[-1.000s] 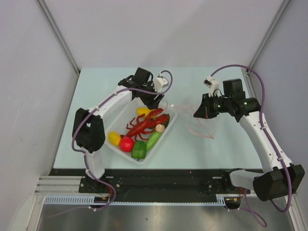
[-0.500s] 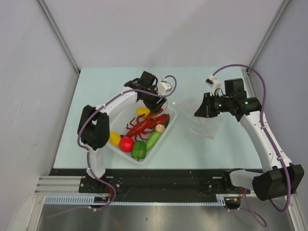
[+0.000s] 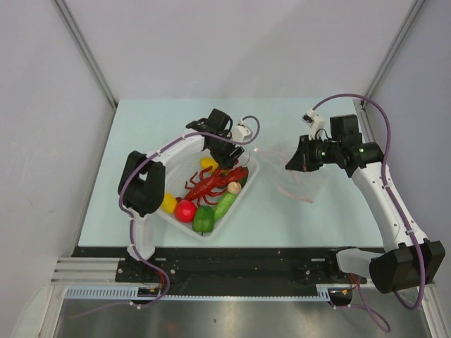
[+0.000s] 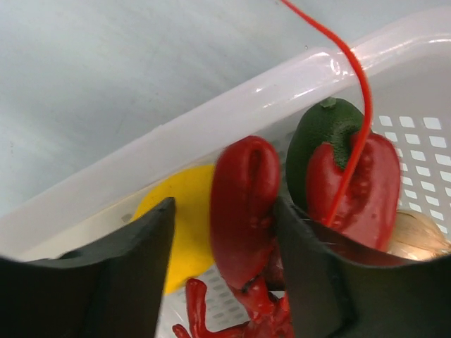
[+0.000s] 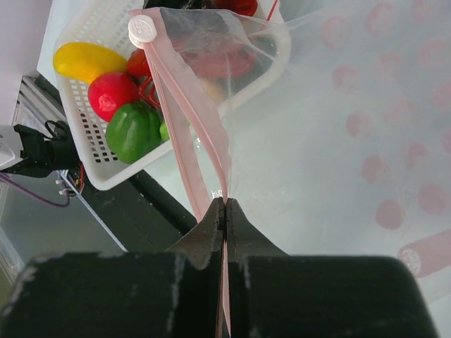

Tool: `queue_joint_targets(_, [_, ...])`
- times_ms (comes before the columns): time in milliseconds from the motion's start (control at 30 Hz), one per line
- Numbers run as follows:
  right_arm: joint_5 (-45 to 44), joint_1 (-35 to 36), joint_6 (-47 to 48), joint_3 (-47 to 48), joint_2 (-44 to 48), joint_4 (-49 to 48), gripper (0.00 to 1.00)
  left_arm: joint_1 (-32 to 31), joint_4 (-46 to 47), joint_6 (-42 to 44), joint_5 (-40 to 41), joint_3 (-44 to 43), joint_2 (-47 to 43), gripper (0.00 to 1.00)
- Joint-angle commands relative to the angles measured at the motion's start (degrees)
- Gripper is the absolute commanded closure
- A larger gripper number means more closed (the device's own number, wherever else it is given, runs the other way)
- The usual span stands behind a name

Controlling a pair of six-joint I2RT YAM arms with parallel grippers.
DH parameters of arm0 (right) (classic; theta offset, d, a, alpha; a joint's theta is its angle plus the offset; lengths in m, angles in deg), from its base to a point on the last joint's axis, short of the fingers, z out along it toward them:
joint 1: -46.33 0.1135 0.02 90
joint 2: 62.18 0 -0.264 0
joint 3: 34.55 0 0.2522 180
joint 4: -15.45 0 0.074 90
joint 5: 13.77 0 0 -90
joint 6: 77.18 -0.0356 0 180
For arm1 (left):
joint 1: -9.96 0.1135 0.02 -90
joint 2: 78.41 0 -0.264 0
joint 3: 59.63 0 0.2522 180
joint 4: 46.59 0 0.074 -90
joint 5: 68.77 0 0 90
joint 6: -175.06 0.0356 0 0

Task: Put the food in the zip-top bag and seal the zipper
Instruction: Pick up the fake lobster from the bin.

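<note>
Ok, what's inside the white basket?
Red lobster, tomato, green pepper, cucumber, mushroom and two yellow pieces lie in the basket. Anything beneath the lobster, or under the left gripper at the far corner, is covered.

Colour rundown: lobster (image 3: 215,183) and tomato (image 3: 185,210) are bright red, pepper (image 3: 204,220) is deep green, cucumber (image 3: 225,205) a lighter green, yellow pieces (image 3: 168,203), and a beige mushroom (image 3: 234,187). Basket (image 4: 211,123) is white with a grid of little holes. Bag (image 5: 366,141) is clear with pink dots, zipper strip (image 5: 190,141) pale pink, slider (image 5: 143,29) white. Bench (image 3: 141,141) is pale mint, fingers (image 4: 134,274) black.
</note>
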Motion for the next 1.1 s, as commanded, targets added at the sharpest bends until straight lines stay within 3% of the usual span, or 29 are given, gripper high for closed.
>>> queue_joint_targets(0, [1.10,-0.37,0.50,0.15,-0.27,-1.80,1.00,-0.40,-0.72,1.45,0.04,0.00,-0.85,0.44])
queue_joint_targets(267, [3.38,-0.90,-0.11,0.06,0.52,-2.24,1.00,-0.40,-5.64,1.19,-1.28,-1.84,-7.44,0.82])
queue_joint_targets(567, [7.08,-2.74,-5.20,0.24,3.68,-5.23,1.00,-0.40,-7.58,-1.44,-1.55,-2.98,-15.96,0.98])
queue_joint_targets(1067, [14.37,-3.18,-17.59,0.50,4.83,-10.32,1.00,-0.13,-6.88,-7.68,-2.69,-13.00,-24.93,1.00])
